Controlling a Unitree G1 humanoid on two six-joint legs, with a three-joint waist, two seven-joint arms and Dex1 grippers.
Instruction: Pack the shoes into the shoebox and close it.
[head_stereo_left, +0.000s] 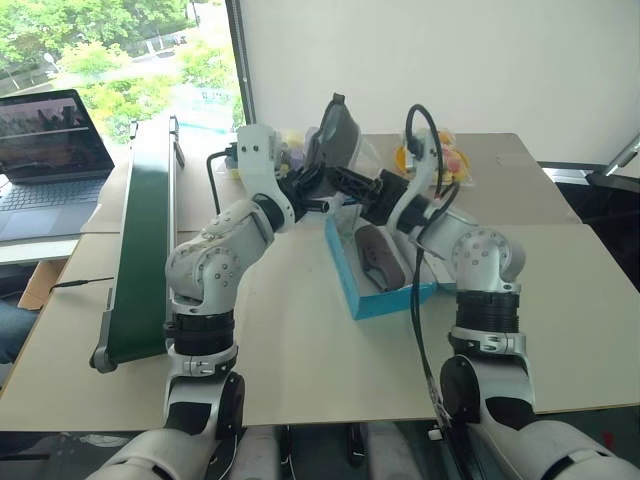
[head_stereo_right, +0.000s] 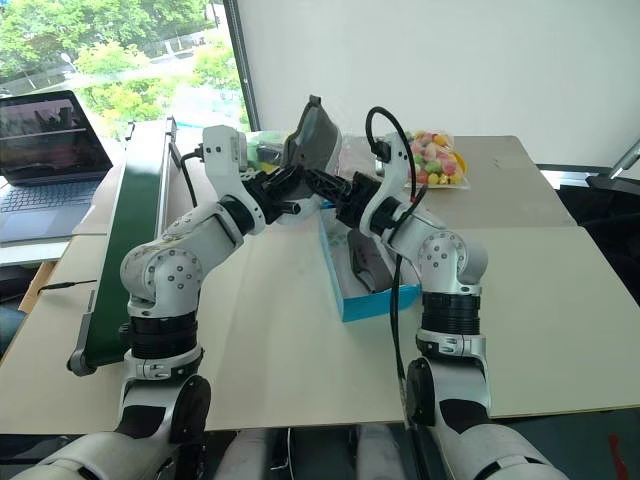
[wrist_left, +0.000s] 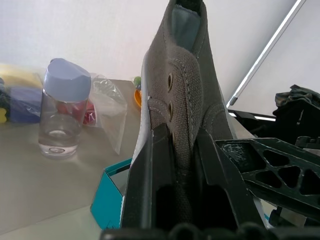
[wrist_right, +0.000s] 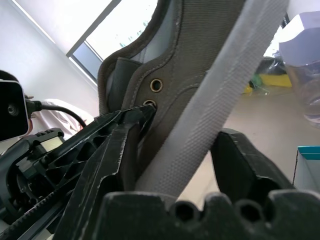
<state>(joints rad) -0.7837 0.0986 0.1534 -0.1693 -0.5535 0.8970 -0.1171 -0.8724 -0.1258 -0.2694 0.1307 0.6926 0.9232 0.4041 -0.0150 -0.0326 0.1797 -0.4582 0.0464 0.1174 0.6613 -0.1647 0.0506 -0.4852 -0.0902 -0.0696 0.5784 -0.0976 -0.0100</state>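
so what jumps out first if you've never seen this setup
A grey shoe held up in mid-air over the table, heel up: the left pincer is shut on it and the right pincer is around its sole edge. Just below sits the open blue box with the other shoe inside. A long green conveyor belt lies on the left.

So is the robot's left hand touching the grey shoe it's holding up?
Touching. In the left wrist view the left gripper has both black fingers pressed against the shoe, pinching its grey fabric near the eyelets with no gap.
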